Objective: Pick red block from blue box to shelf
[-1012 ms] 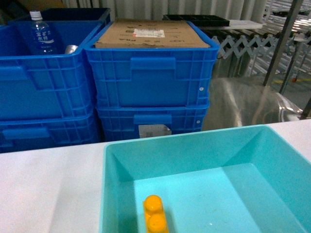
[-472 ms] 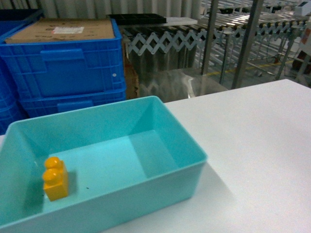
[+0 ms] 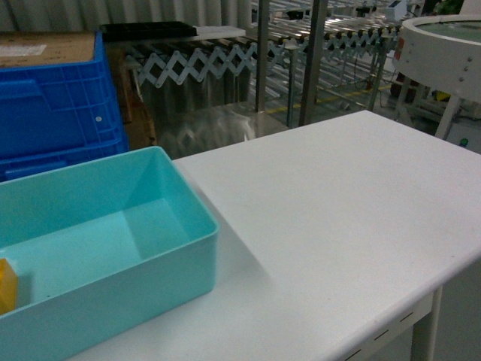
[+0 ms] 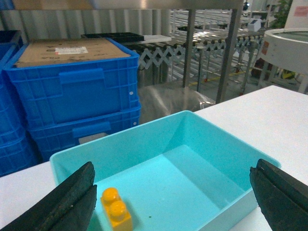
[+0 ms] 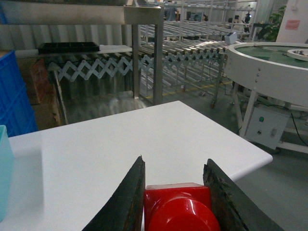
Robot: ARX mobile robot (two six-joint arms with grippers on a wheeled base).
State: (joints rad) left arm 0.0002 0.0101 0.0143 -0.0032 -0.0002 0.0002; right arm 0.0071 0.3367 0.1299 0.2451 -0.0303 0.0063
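Red block (image 5: 178,209), glossy, round-studded.

The pincer (image 5: 177,202) gripped the red block (image 5: 179,209) between its dark fingers (image 5: 126,202), above the white desk (image 5: 120,144). A steel shelf (image 5: 144,53) stood beyond the desk's far edge.

The head camera looked down and forward over the white table (image 3: 323,218), with the blue box (image 3: 197,252) at its left edge. The left wrist camera sat low and close over that same box (image 4: 72,159) (its fingers (image 4: 67,202) framed both lower corners). The right wrist camera looked level across the table (image 5: 96,159) toward its far edge, seeing just a sliver of the box (image 5: 4,168) at the left.
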